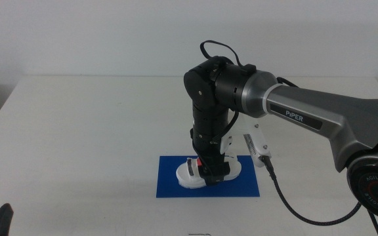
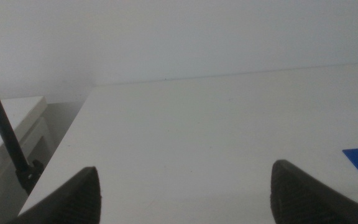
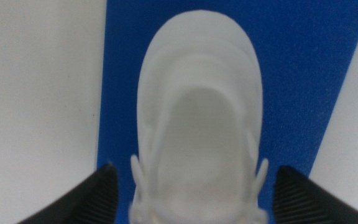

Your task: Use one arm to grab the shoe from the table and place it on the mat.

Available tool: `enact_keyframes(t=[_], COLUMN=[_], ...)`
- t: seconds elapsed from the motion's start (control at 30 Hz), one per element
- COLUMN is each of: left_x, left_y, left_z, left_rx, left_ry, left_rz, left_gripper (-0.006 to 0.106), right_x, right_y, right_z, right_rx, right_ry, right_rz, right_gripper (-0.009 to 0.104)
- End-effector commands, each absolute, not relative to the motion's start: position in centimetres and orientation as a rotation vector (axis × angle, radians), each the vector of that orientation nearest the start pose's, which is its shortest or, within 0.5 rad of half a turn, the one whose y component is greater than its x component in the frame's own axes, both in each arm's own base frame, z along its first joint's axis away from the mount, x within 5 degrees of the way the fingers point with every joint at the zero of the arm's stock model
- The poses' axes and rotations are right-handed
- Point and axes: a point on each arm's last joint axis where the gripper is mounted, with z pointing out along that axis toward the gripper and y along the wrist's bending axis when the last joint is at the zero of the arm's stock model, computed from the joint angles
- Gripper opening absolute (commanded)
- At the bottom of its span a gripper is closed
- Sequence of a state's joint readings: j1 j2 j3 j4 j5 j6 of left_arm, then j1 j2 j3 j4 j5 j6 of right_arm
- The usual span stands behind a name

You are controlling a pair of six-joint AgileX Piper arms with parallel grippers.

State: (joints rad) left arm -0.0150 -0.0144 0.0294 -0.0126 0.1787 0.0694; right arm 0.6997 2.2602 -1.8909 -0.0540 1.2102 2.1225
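Item: the shoe (image 1: 209,173), white and chunky-soled, with a red strap showing beside the gripper. It is sitting on the mat (image 1: 169,187), in the lower centre of the middle view, roughly mid-mat and inside every blue edge that shows.

Item: the mat, a dark-blue rectangle lying flat on the table (image 1: 84,131). In the right wrist view the blue is showing on both sides of the shoe's rounded end.

Item: the right gripper (image 1: 210,172), reaching down from the arm (image 1: 294,111) that is entering from the right of the frame. It is standing directly over the shoe. In the right wrist view its jaws are standing wide, each one clear of the shoe's sides with a gap showing; nothing is being held.

Item: the left gripper (image 2: 185,199), waiting high above the table at the bottom-left corner of the middle view, jaws spread and empty, facing bare table.

Step in hand, as judged: the release is looking done and the withdrawal is coming next. To do it well, lift straight up, keeping the jaws apart so neither fingertip is catching a strap or the sole and dragging the shoe off the mat.
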Motion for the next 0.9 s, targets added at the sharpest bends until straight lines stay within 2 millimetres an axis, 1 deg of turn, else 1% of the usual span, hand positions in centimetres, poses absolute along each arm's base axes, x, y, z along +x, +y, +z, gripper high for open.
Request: enact_keyframes(t=[0.0, 0.03, 0.13, 0.17, 0.27, 0.33, 0.5, 0.57, 0.6, 0.67, 0.73, 0.83, 0.87], left_x=[5.5, 5.5, 5.5, 5.5, 5.5, 5.5, 5.5, 5.5, 5.5, 5.5, 5.5, 5.5, 5.5], left_y=[-0.1, -0.1, -0.1, -0.1, -0.1, -0.1, -0.1, -0.1, -0.1, -0.1, -0.1, -0.1, -0.1], left_z=[19.8, 19.8, 19.8, 19.8, 19.8, 19.8, 19.8, 19.8, 19.8, 19.8, 19.8, 19.8, 19.8], left_rx=[0.044, 0.044, 0.044, 0.044, 0.044, 0.044, 0.044, 0.044, 0.044, 0.044, 0.044, 0.044, 0.044], left_ry=[1.57, 1.57, 1.57, 1.57, 1.57, 1.57, 1.57, 1.57, 1.57, 1.57, 1.57, 1.57, 1.57], left_rz=[0.009, 0.009, 0.009, 0.009, 0.009, 0.009, 0.009, 0.009, 0.009, 0.009, 0.009, 0.009, 0.009], left_gripper=[0.094, 0.094, 0.094, 0.094, 0.094, 0.094, 0.094, 0.094, 0.094, 0.094, 0.094, 0.094, 0.094], right_x=[35.7, 35.7, 35.7, 35.6, 35.3, 35.0, 33.6, 32.9, 32.4, 31.6, 30.9, 30.1, 29.9], right_y=[28.9, 28.9, 28.9, 28.9, 28.7, 28.4, 27.3, 26.5, 25.7, 24.6, 23.6, 22.6, 22.3], right_z=[21.6, 21.6, 21.6, 22.4, 24.3, 25.9, 30.8, 32.8, 33.9, 36.1, 38.0, 39.9, 40.3], right_rx=[1.994, 1.993, 1.994, 1.966, 1.895, 1.822, 1.555, 1.37, 1.219, 0.819, 0.465, 0.064, -0.028], right_ry=[2.3, 2.3, 2.301, 2.328, 2.363, 2.398, 2.495, 2.545, 2.585, 2.637, 2.637, 2.594, 2.577], right_rz=[0.195, 0.197, 0.197, 0.233, 0.294, 0.34, 0.466, 0.477, 0.437, 0.391, 0.338, 0.242, 0.211], right_gripper=[0.075, 0.081, 0.092, 0.094, 0.094, 0.094, 0.094, 0.094, 0.094, 0.094, 0.094, 0.094, 0.094])
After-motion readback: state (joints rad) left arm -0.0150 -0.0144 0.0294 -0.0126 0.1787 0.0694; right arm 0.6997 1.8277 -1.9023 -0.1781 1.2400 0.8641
